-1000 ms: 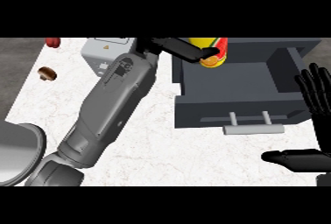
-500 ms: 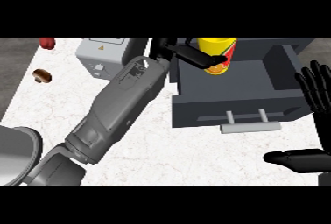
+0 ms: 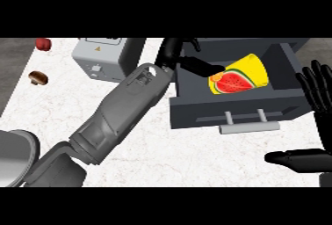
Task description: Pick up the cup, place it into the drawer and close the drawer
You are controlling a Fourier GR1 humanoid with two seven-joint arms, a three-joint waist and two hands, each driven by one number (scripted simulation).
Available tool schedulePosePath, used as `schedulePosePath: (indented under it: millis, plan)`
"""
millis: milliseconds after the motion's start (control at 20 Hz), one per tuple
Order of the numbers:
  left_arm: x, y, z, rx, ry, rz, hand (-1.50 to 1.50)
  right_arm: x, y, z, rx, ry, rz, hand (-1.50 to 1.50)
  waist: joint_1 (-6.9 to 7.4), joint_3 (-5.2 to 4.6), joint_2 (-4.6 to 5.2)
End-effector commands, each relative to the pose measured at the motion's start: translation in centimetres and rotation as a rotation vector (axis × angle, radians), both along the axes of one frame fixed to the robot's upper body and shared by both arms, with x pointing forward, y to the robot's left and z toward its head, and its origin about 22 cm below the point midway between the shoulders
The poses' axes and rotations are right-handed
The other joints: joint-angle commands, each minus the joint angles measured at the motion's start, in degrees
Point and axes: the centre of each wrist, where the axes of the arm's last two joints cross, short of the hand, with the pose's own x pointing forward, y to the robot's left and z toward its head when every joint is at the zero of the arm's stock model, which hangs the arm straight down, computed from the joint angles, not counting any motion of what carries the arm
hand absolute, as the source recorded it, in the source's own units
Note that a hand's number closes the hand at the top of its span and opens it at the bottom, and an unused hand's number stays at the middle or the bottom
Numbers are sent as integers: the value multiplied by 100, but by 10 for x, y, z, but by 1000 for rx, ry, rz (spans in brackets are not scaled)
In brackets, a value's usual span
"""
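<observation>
Head view: a yellow, watermelon-printed cup (image 3: pixel 241 78) lies tilted inside the open grey drawer (image 3: pixel 233 115). Left hand (image 3: pixel 178 52) released beside it; right hand (image 3: pixel 319 94) rests open.

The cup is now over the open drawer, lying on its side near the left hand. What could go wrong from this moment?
1. The cup looks tilted in the middle of the drawer; if it stays proud of the rim, it may block closing.
2. The left hand is inside the drawer; pulling back, it could catch the cup or the wall.
3. The right hand rests open at the right edge, away from the handle.
</observation>
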Motion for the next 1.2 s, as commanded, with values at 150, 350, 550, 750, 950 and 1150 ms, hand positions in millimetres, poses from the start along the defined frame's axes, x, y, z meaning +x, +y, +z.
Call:
schedulePosePath:
  millis: [150, 350, 550, 750, 950, 1150]
  plan:
    - [-4, -9, -5, 155, 37, 24, -150, 11, 7, 5, 7, -31, 13, -150, -114, 3, 36]
    - [-12, -8, -19, 128, 6, 35, -150, 13, 13, 8, 14, -26, 23, -150, -75, -2, 27]
    - [-14, -16, -8, 57, -84, 62, -150, 9, 10, 11, 89, -23, 135, -150, -153, -1, 33]
    - [-15, -30, 22, -35, -109, 13, -150, 6, 1, 5, 117, 8, 236, 150, -15, 0, -7]
    - [-13, -26, 24, -86, -97, 19, -150, -10, -7, 16, 18, 9, 224, 150, 230, -6, -75]
    - [-6, -8, 21, -117, -79, 31, -150, -18, -5, 34, -186, 22, 227, 150, 343, -11, -95]
